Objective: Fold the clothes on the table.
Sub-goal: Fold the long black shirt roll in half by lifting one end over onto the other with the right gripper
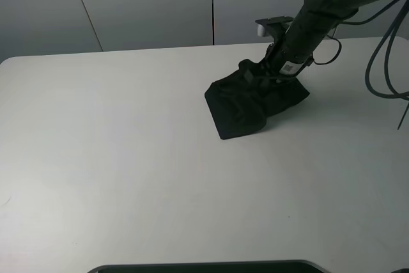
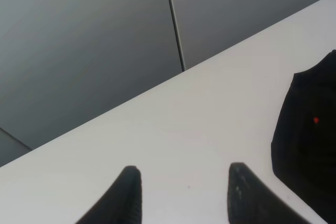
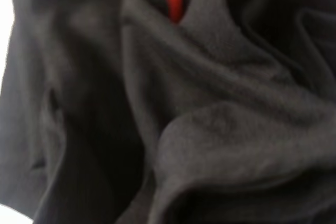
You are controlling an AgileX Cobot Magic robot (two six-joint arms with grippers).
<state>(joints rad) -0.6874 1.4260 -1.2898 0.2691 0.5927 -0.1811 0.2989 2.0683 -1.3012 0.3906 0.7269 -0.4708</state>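
- Black matte fabric of the clothes [image 3: 210,129] fills the right wrist view: soft, deeply creased folds with a small strip of red print showing between two ridges.
- Table [image 1: 128,158]: smooth, plain white surface with a rounded far-left corner; it extends well beyond the garment on all sides.
- Clothes position: bunched in a crumpled, roughly wedge-shaped heap on the far right part of the table, with one flat edge toward the near left.
- Right gripper [image 1: 265,71]: lowered into the far side of the heap, in contact with the fabric. The fingers are buried in the cloth; whether they are closed or apart cannot be told.
- Left gripper [image 2: 184,192]: two dark ribbed fingers [image 2: 128,198] stand apart with bare table between them, holding nothing.
- In the left wrist view the garment's black edge carries a small red dot.
- Grey panelled wall [image 1: 128,4] rises behind the table's far edge.
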